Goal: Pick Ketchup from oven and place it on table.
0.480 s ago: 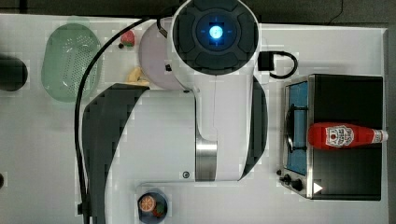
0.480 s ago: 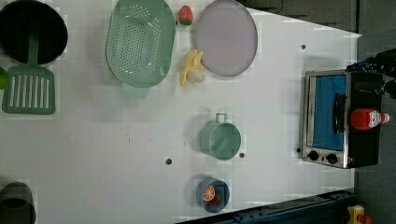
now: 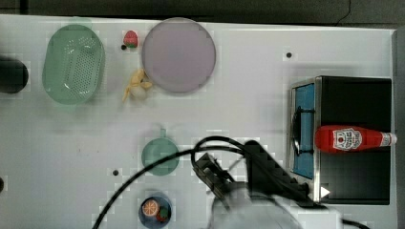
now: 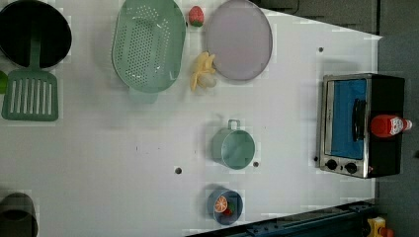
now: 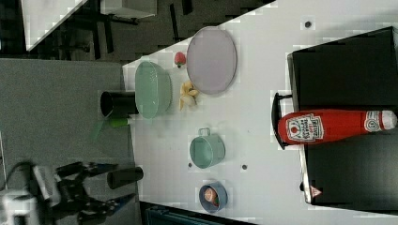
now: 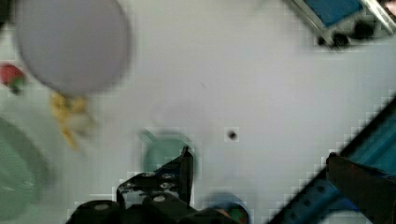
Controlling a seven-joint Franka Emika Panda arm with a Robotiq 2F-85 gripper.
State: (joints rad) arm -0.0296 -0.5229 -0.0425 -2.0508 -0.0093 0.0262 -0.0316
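Well, the Ketchup [image 3: 354, 139] lies on its side on top of the oven [image 3: 353, 119] — the gripper [image 5: 96, 185], jaws spread wide and holding nothing, hangs well apart from it.

Ketchup [image 5: 335, 126] bottle: white label, dark print, not legible. Oven [image 5: 347, 154]: small triangular warning sign at corner. No readable text.

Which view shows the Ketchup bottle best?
The right view: the Ketchup lies on its side on top of the oven, with label and white cap both legible. The top view shows it smaller; the left view shows it foreshortened.
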